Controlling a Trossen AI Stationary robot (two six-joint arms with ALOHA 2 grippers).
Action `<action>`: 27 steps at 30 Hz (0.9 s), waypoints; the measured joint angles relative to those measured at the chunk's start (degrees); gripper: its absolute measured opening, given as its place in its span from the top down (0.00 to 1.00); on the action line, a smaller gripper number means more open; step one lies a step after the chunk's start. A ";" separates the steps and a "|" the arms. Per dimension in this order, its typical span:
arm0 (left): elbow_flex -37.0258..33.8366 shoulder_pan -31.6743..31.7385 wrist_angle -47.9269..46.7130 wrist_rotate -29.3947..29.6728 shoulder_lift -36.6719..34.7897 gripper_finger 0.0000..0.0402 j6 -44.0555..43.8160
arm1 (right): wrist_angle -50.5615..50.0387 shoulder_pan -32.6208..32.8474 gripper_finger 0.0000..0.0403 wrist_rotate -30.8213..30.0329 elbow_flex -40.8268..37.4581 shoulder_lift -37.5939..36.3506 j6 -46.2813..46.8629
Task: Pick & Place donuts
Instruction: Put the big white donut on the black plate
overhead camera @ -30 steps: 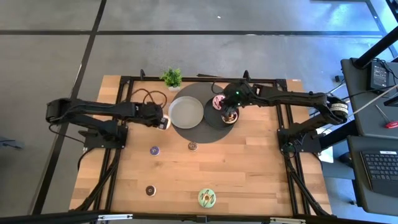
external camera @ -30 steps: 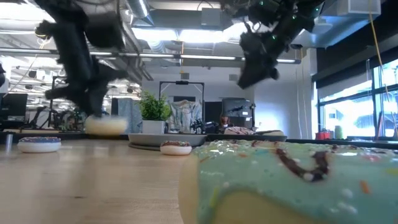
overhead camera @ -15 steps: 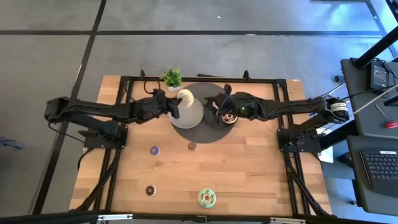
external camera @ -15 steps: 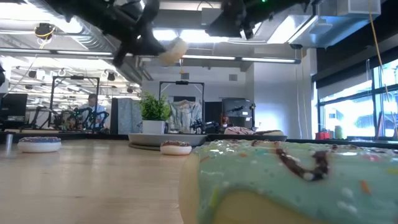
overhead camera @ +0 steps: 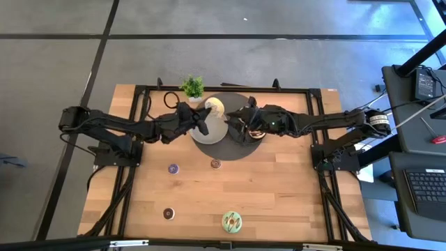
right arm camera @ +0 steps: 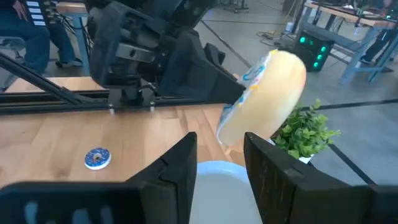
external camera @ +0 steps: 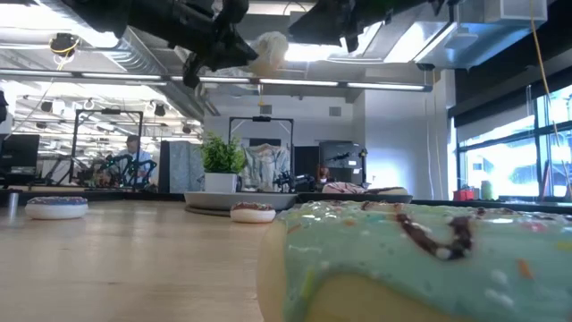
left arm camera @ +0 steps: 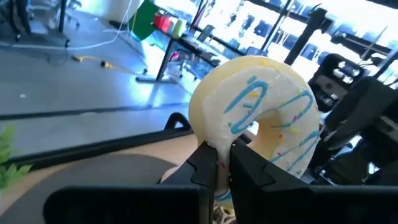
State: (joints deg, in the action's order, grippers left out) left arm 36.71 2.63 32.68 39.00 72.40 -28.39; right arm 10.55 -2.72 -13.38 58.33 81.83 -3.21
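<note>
My left gripper (overhead camera: 204,115) is shut on the white donut (overhead camera: 214,106) with blue icing lines, high above the light grey plate (overhead camera: 208,131). In the low view the white donut (external camera: 268,51) hangs in the air. My right gripper (right arm camera: 221,163) is open just right of it, over the dark plate (overhead camera: 240,148), touching nothing. A chocolate donut (overhead camera: 256,132) lies on that dark plate. The green donut (overhead camera: 232,222) lies flat near the table's near edge. Tiny purple (overhead camera: 173,168), brown (overhead camera: 216,164) and dark (overhead camera: 168,213) donuts lie on the wood. My left gripper pinches the white donut by its rim (left arm camera: 214,144) between its two fingers (left arm camera: 205,163), which sit side by side on one edge of the ring. The donut is lifted clear and stands on edge beyond the fingers, its hole and iced face showing.
A small potted plant (overhead camera: 193,87) stands at the far edge just behind the plates. The black frame rail (overhead camera: 132,132) runs round the table. Open wood lies between the plates and the green donut (external camera: 411,259).
My left gripper carried the white donut up off the wood left of the light grey plate and toward the table's right and far side, ending above that plate. My right gripper rose from the dark plate and moved toward the table's left, coming close to the white donut.
</note>
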 joint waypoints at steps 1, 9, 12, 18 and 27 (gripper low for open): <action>0.00 -0.04 -0.08 -0.04 -0.09 0.94 0.44 | 0.45 -0.02 0.66 -0.03 0.00 0.15 -0.16; 0.00 -0.02 0.20 -1.04 -0.33 0.94 0.71 | 4.35 -0.11 0.54 -0.07 0.00 2.24 -0.10; 0.00 -0.02 0.19 -1.00 -0.33 0.94 0.71 | 5.71 -0.10 0.50 -0.07 0.00 2.98 -0.10; 0.00 0.01 0.18 -1.62 -0.33 0.94 0.71 | 5.77 -1.13 0.45 -0.98 0.00 3.05 0.75; 0.00 0.03 2.03 -8.07 -0.33 0.93 0.71 | 5.99 -3.64 0.45 -1.84 0.00 3.05 6.41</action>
State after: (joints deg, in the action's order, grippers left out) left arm 36.71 2.66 34.71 30.92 72.07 -27.68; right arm 16.54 -6.36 -15.22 58.33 84.88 3.19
